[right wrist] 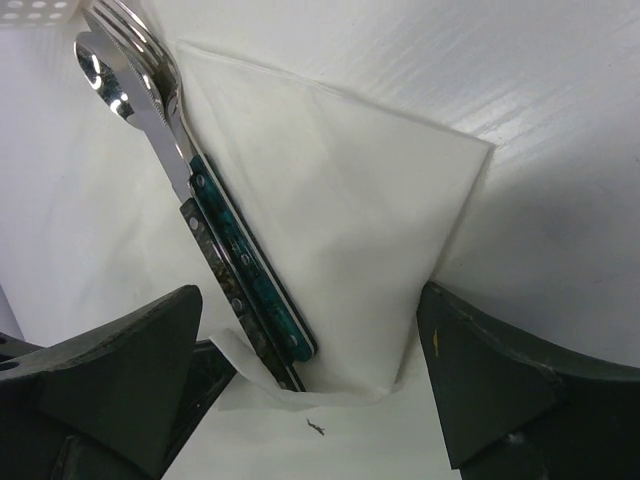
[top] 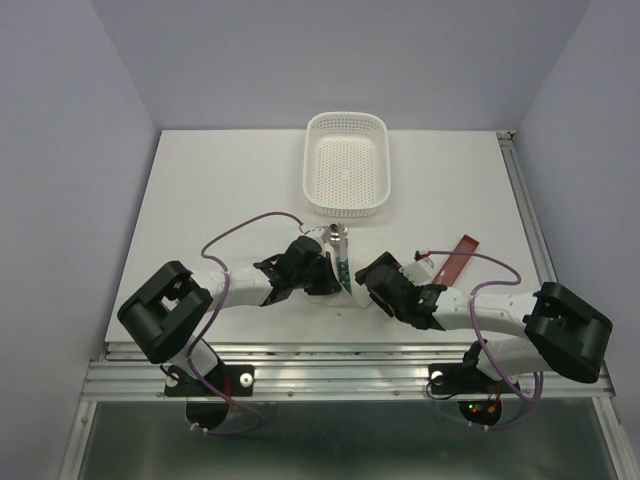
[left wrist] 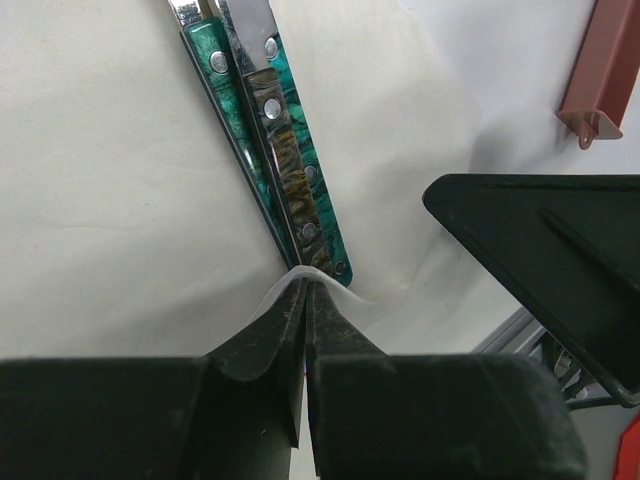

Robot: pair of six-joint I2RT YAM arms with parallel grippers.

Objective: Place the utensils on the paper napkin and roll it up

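The utensils [right wrist: 236, 258] lie bundled on the paper napkin [right wrist: 350, 220]: a shiny spoon [right wrist: 108, 72] and a fork over stacked green and brown marbled handles [left wrist: 270, 130]. In the top view they sit between the two grippers [top: 341, 256]. My left gripper [left wrist: 303, 288] is shut on the napkin's near edge, just below the handle ends, lifting a small fold of paper. My right gripper [right wrist: 310, 390] is open, with its fingers on either side of the napkin's near edge and the handle ends, touching nothing. In the top view the left gripper [top: 335, 285] and right gripper [top: 363, 288] almost meet.
A white perforated basket [top: 346, 163] stands at the back centre of the table. A dark red bar [top: 455, 260] lies to the right of my right gripper, also seen as the red bar [left wrist: 600, 70]. The table's front rail [top: 340, 352] runs on the near side of both grippers.
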